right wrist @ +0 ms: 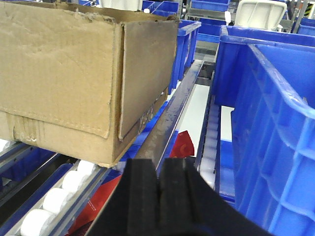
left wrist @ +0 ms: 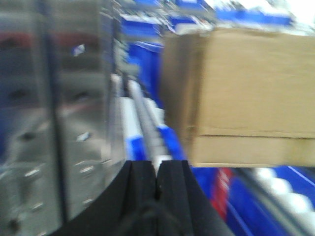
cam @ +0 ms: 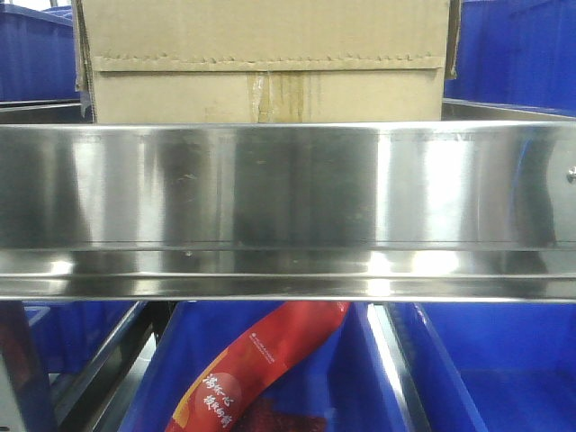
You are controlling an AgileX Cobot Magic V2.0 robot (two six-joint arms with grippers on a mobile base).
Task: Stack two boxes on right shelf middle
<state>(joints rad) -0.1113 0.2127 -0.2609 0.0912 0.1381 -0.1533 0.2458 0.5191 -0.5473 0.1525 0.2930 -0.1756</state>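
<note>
A brown cardboard box (cam: pixel 261 63) with a zigzag flap line and a taped centre seam stands on the shelf, behind its broad shiny steel front rail (cam: pixel 288 184). The left wrist view is blurred. In it my left gripper (left wrist: pixel 157 169) is shut with nothing in it, below and left of the box (left wrist: pixel 251 93), clear of it. My right gripper (right wrist: pixel 160 167) is also shut and empty. It sits to the right of the box (right wrist: pixel 69 73) and lower, near the box's corner, not touching it. The box rests on white rollers (right wrist: pixel 56 199).
Blue plastic bins flank the box, with a tall one (right wrist: pixel 275 123) close on the right. A steel divider rail (right wrist: pixel 170 123) runs ahead of the right gripper. A steel panel (left wrist: pixel 54 123) stands left of the left gripper. Below the shelf, a red packet (cam: pixel 261 369) lies in a blue bin (cam: pixel 486 369).
</note>
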